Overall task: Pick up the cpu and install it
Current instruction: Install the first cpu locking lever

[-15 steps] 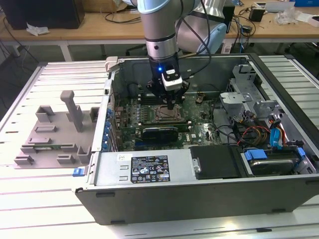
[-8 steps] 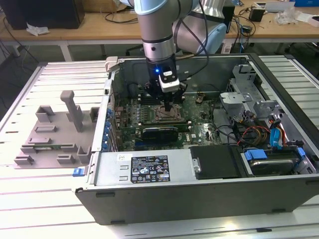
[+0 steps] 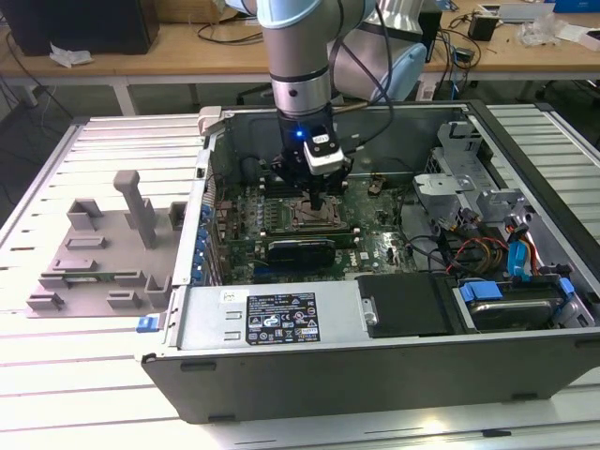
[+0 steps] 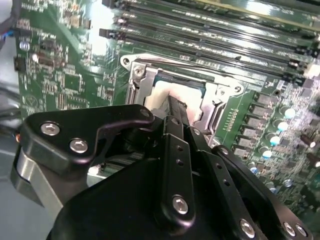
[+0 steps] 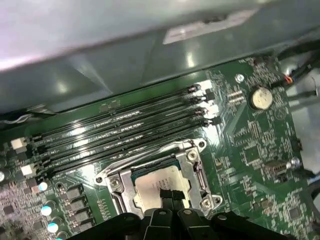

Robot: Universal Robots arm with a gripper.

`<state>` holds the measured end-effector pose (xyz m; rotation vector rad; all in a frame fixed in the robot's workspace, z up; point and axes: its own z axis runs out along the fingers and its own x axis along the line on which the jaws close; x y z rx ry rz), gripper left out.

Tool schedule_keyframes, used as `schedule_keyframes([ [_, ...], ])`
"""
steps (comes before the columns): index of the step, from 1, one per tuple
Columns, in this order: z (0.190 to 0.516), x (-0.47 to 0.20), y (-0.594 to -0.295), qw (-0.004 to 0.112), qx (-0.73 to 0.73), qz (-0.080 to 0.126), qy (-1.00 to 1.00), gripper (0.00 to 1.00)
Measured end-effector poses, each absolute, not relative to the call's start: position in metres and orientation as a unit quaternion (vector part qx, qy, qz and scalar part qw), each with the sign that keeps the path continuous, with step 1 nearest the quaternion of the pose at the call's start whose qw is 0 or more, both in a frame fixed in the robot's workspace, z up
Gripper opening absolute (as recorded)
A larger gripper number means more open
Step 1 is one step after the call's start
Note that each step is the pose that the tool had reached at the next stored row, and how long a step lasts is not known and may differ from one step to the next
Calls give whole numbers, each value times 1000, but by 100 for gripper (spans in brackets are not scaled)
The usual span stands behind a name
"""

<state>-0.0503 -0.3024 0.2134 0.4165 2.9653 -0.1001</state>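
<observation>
Arm: the robot arm [image 3: 298, 66] reaches down from the top centre of the exterior view into the open computer case [image 3: 375, 309].
Gripper: the gripper [image 3: 318, 201] hangs over the middle of the motherboard [image 3: 375, 246]; in the first wrist view its tips [image 5: 171, 196] sit at the bottom centre of the frame.
Jaws: pressed together, their ends resting on the chip's top.
Cpu: the cpu [image 5: 159, 186] lies flat inside the socket [image 5: 197, 170], its pale metal top showing within the frame; in the second wrist view it [image 4: 162, 97] appears just above the black fingers [image 4: 176, 112].
Memory slots: long dark slots [image 5: 125, 132] run above the socket in the first wrist view.
Tray: a grey plastic tray [image 3: 98, 258] stands at the left of the exterior view, right beside the case.
</observation>
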Motion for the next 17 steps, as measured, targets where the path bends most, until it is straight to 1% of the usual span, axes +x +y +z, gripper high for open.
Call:
schedule_keyframes([
  [8, 211, -51, -302, 76, 42, -26, 996, 11],
  [12, 211, -51, -302, 76, 35, -26, 996, 11],
  [15, 211, -49, -302, 73, 34, -26, 996, 11],
  [17, 211, -46, -302, 68, 34, -26, 997, 11],
])
